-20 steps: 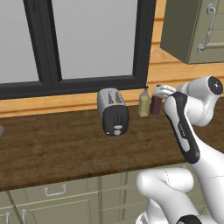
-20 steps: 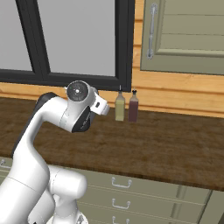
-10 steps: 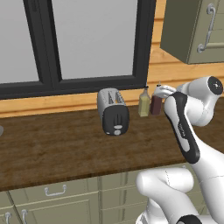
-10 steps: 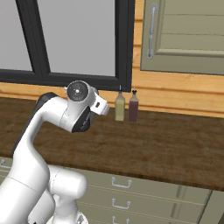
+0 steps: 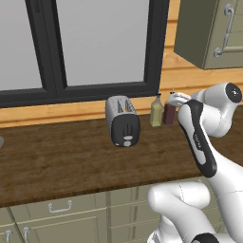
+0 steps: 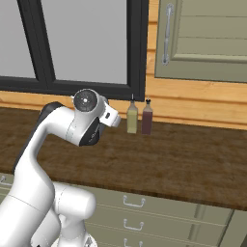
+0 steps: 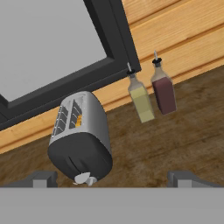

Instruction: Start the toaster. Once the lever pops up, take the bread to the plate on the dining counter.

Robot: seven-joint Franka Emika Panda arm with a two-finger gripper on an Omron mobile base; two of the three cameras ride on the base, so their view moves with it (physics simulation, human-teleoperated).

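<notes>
A dark wood-grain worktop runs beneath a black-framed window, carried on pale olive cabinets with drawers along its front edge. The toaster, silver with a black end panel facing the front edge, stands toward the worktop's back edge, its two slots uppermost; in the hand view a golden slice sits in one slot. Just to its right, at the back edge against the wooden wall panelling, an olive bottle and a dark red bottle stand upright side by side, close together
</notes>
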